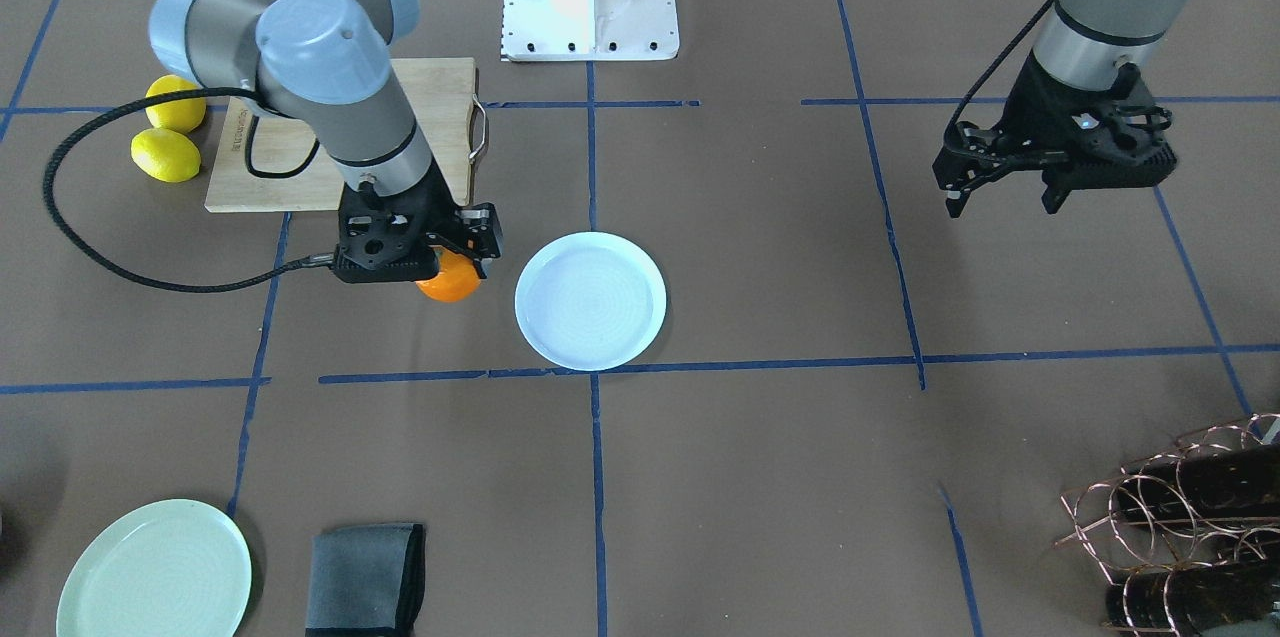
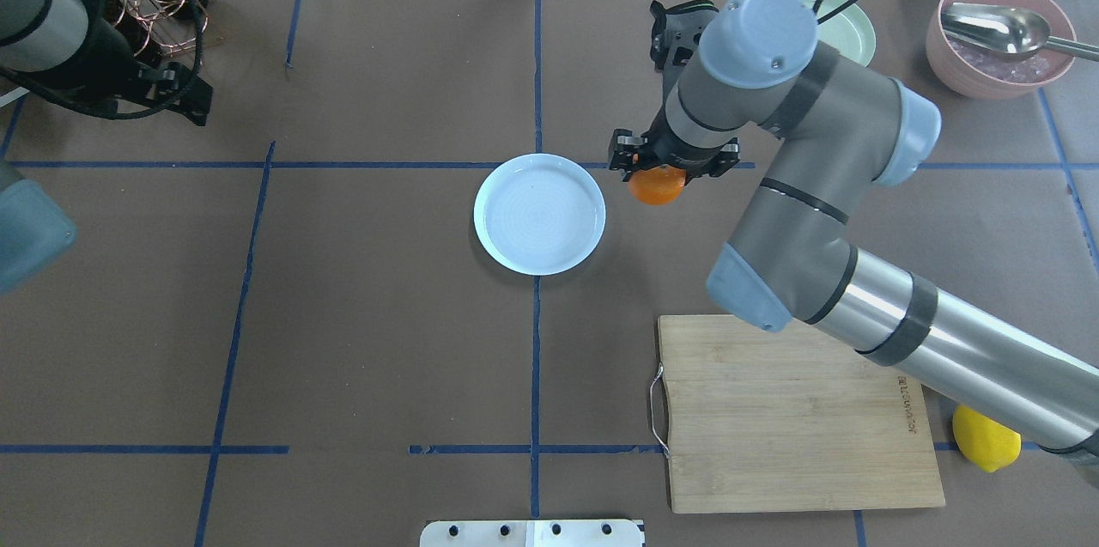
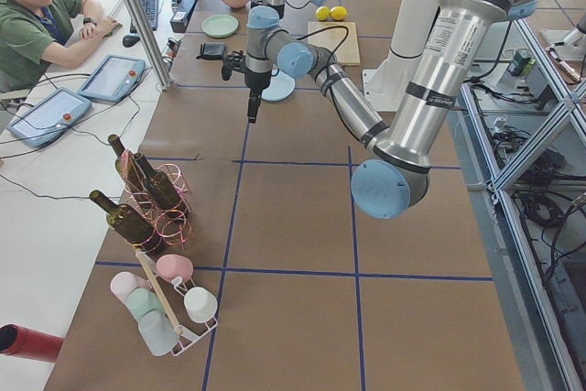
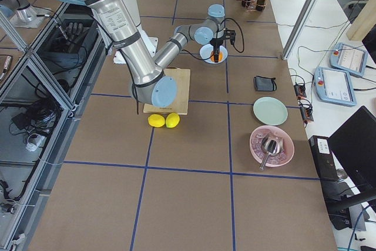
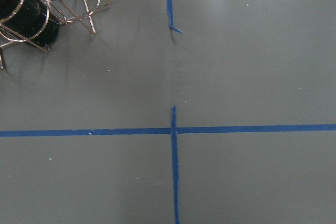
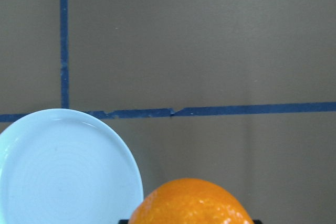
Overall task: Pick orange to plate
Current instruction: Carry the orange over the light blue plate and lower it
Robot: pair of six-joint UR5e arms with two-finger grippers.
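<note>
The right gripper [image 1: 455, 265] is pinching the orange [image 1: 449, 287] just beside the plate [image 1: 590, 302], mid-table; the left gripper [image 1: 1002, 199] is hanging spread.

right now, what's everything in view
orange: 1, orange, gripped, near centre
plate: 1, bluish white, centre, beside orange
green plate: 1, pale green, operators' edge
board: 1, wood, robot's right
lemons: 2, yellow, by board
cloth: 1, grey, beside green plate
bowl: 1, pink, holds metal spoon
bottle rack: 1, copper, dark bottles, robot's left
cups: several, pastel, robot's left end
operator: 1, green shirt, seated
left gripper: 1, black, open, raised
right gripper: 1, black, shut on orange
</note>
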